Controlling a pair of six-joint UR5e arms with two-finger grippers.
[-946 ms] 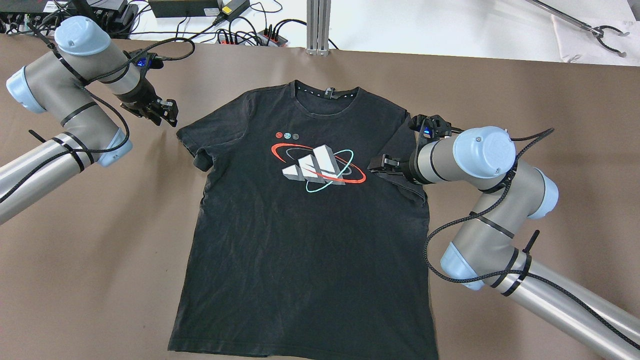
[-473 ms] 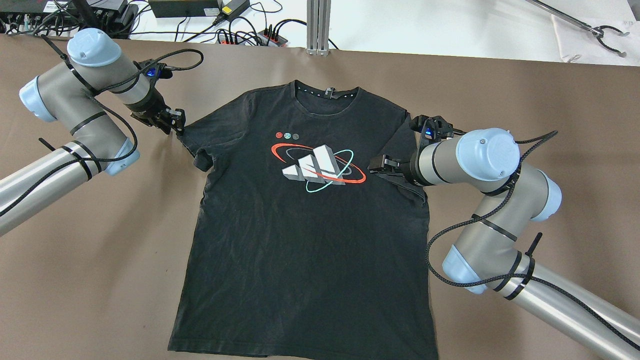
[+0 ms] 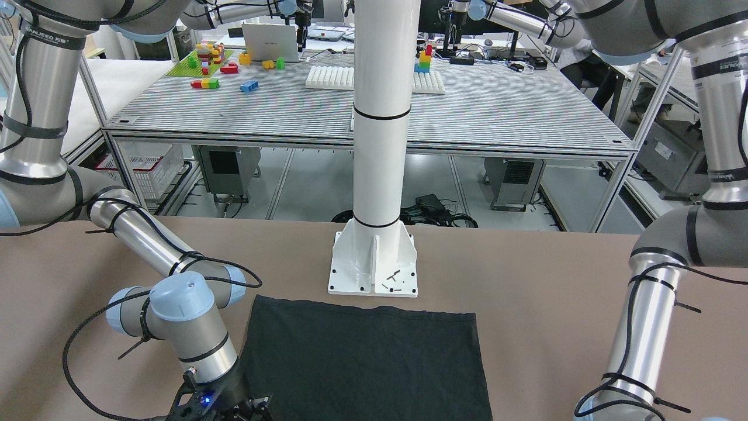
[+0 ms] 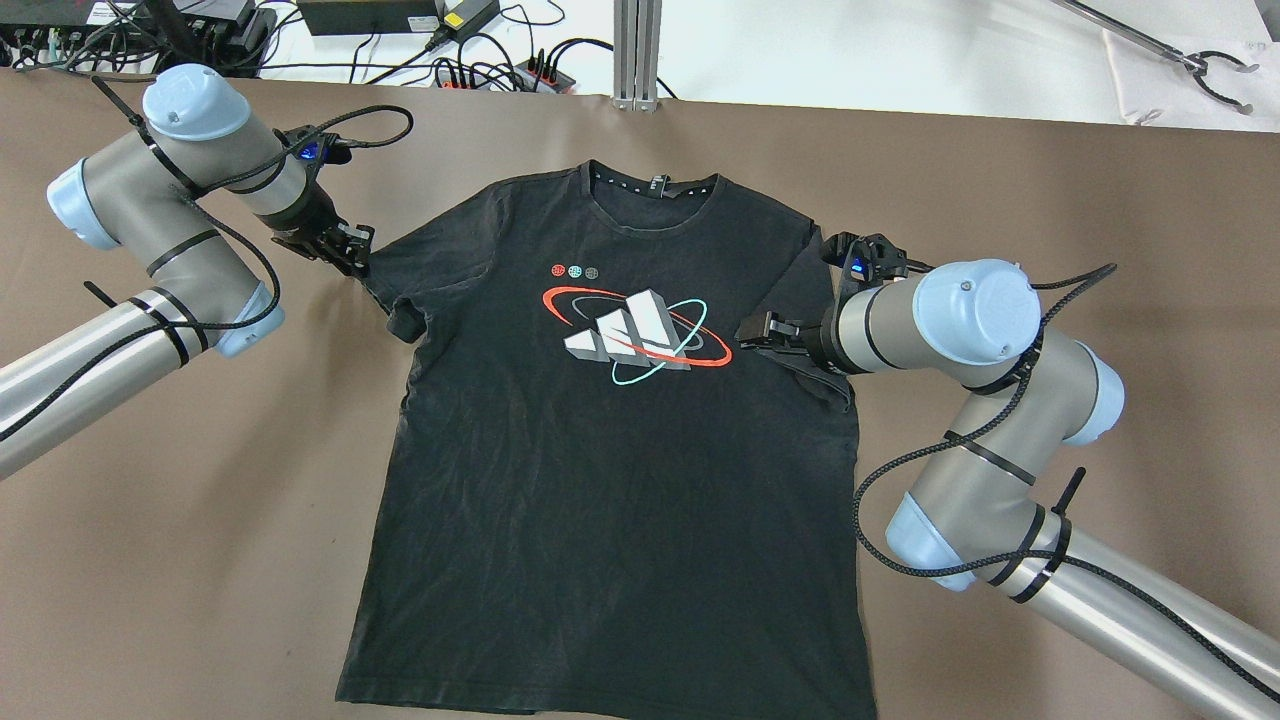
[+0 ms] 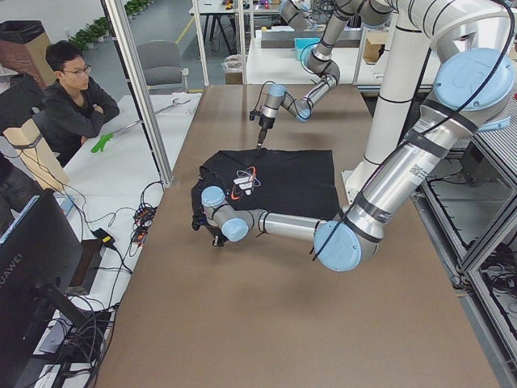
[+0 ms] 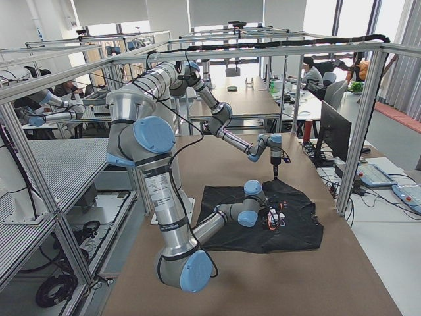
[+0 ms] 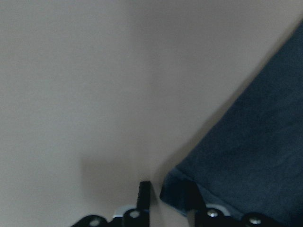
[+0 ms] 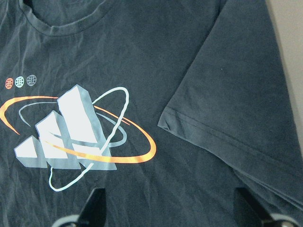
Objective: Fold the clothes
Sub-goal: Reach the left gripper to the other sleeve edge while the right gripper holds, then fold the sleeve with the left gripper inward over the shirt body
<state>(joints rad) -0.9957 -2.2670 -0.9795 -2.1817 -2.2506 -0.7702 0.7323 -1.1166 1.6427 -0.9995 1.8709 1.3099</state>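
Note:
The clothes are one black T-shirt (image 4: 610,450) with a red, white and teal chest logo (image 4: 640,335), lying flat and face up on the brown table (image 4: 1000,180). My left gripper (image 4: 350,250) is low at the outer corner of one sleeve. In the left wrist view its fingers (image 7: 144,189) are closing, with the sleeve hem (image 7: 246,142) at the inner one. My right gripper (image 4: 750,332) hovers open over the other sleeve (image 8: 227,109), which lies folded in over the chest. The shirt's bottom hem (image 3: 362,313) shows in the front-facing view.
A white pole's base plate (image 3: 374,263) stands just behind the shirt's bottom hem. Cables and power strips (image 4: 480,70), an aluminium post (image 4: 637,50) and a grabber tool (image 4: 1200,65) lie beyond the table's far edge. A person (image 5: 73,97) sits beside the table.
My left gripper has moved toward the shirt and come down at the sleeve corner. The right arm has barely moved, and the shirt lies as before.

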